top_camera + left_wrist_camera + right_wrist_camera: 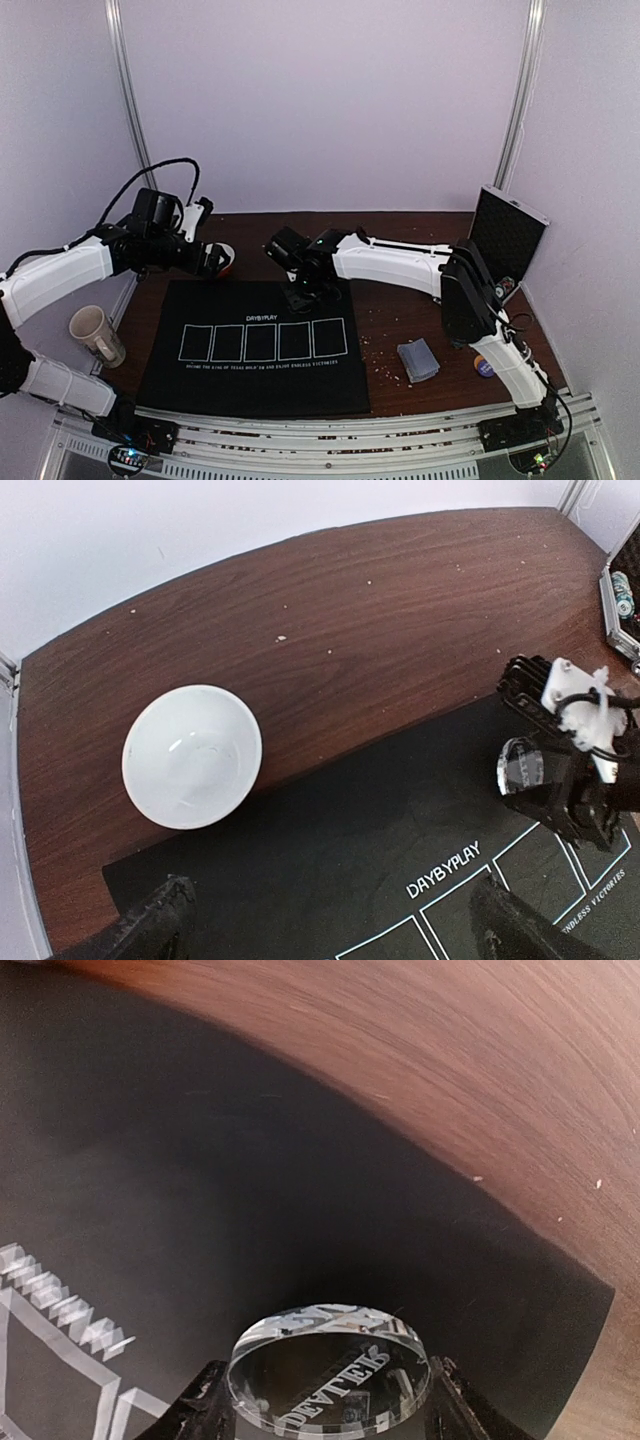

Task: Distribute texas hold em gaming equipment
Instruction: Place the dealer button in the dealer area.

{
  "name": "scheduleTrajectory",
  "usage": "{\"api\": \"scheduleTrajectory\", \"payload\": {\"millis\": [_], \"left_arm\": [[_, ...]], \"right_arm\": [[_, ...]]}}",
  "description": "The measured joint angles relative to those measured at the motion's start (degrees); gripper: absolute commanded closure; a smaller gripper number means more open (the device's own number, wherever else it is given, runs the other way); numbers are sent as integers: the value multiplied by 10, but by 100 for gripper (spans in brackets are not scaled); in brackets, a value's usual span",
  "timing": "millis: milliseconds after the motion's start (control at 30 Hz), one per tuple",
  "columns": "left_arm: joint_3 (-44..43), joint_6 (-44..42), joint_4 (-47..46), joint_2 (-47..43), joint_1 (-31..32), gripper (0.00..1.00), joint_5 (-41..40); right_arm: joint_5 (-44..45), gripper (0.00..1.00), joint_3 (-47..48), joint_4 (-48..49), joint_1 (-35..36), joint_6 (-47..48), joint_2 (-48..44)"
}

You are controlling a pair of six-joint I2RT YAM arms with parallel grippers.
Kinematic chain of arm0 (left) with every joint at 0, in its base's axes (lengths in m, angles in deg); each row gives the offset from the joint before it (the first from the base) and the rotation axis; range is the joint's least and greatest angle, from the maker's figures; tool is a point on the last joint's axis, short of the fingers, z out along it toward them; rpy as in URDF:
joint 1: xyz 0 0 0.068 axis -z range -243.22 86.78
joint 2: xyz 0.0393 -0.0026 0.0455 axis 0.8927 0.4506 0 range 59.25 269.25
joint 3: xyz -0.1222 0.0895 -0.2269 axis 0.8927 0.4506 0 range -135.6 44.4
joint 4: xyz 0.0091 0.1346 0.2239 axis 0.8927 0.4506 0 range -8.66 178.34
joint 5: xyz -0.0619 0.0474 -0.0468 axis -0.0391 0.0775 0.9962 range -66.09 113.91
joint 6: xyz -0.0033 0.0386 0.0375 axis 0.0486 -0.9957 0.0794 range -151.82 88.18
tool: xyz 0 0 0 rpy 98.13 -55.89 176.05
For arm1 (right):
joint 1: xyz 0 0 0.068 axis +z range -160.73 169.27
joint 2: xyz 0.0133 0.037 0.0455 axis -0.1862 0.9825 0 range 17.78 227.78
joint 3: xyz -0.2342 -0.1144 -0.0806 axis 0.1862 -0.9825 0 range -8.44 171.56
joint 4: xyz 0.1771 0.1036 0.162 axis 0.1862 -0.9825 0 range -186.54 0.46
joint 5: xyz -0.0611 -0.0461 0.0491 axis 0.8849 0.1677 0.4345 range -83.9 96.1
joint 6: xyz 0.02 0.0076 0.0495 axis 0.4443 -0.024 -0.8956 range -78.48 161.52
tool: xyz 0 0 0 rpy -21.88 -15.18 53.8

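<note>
I judge this job barely started. My right gripper (300, 290) is closed on the clear dealer disc (330, 1370), pinching it by its rim, and hangs just over the black mat (255, 375) near its upper edge, at the centre of the overhead frame; the disc has not been set down. In the left wrist view the disc sits at the right of the frame, tilted up on edge between the fingers. My left gripper (330, 920) has its jaws spread wide with nothing between them, over the mat's upper left corner, near the white-lined bowl (192, 756). The stack of playing cards (418, 360) lies face down on the bare wood at the lower right of the overhead frame, off the mat, with a poker chip (484, 367) just beside it to the right. I see no card in any of the five white outlined boxes (262, 341), so dealing and sharing out chips look to be all ahead. A black case (510, 238) stands open at the right; a beige mug (97, 335) lies at the left edge. As for writing, the mat reads "DAYBYPLAY" above the boxes, and the line below them ends in "VICTORIES"; the rest is too small for me. The disc is engraved "DEALER", reading skewed in the right wrist view.
</note>
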Motion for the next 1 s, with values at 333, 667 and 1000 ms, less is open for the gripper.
{"api": "scheduleTrajectory", "payload": {"millis": [333, 667, 1000], "left_arm": [[5, 0, -14, -7, 0, 2, 4], [5, -2, -15, -7, 0, 2, 5], [5, -3, -15, -7, 0, 2, 6]], "right_arm": [[21, 70, 10, 28, -15, 7, 40], [25, 59, 23, 52, -16, 14, 54], [21, 2, 38, 64, -18, 21, 64]]}}
